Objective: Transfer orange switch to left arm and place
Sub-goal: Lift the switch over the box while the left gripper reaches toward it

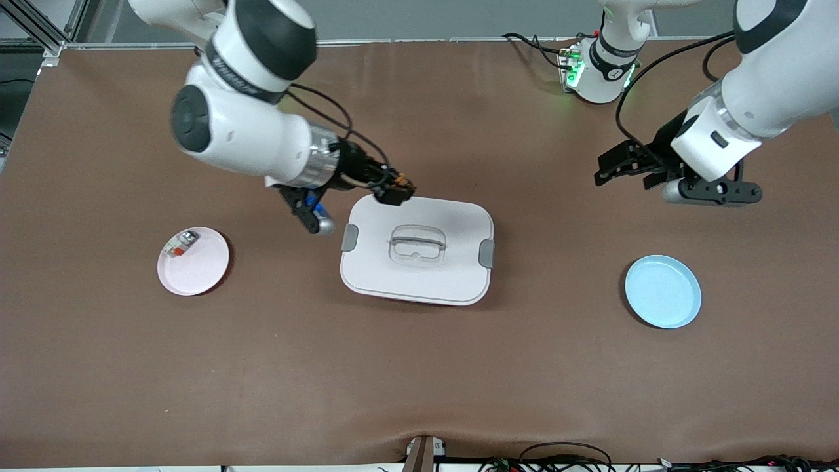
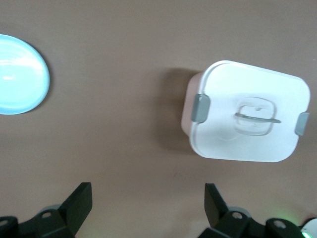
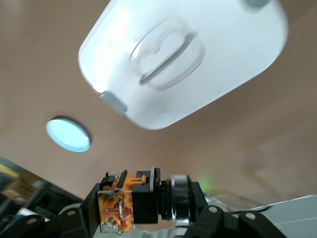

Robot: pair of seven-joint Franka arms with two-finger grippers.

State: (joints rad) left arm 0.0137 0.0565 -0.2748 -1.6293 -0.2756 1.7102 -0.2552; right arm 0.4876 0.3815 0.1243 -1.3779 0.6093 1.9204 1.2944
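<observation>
Step in hand: the carry toward a handover appears to be under way, with the orange switch (image 1: 395,188) being held in the air by the right tool (image 1: 397,190).
Right tool: its fingers are closing on the black-and-orange body of the switch, and it is hanging over the corner of the box (image 1: 417,250) that lies toward the robots' bases and the right arm's end of the surface (image 1: 419,367).
Orange switch: in the right wrist view it (image 3: 130,200) is sitting clamped between the fingers, its orange part turned toward the camera.
Box: it is standing near the middle of the surface, lid on and both grey latches showing, between the pink plate (image 1: 193,261) and the light-blue plate (image 1: 663,291).
Left tool: the left tool (image 1: 623,167) is moving through the air over bare surface toward the left arm's end, fingers spread wide and holding nothing.
Pink plate: 1 small white part with a red end (image 1: 179,244) is lying on it.
Next move: judging by the task, the right arm is needing to bring the switch across without touching the lid, while the left tool comes in to meet it and grips a free face of the switch before the right fingers let go.
Risk: the switch is small, leaving little free surface for 2 sets of fingers.
</observation>
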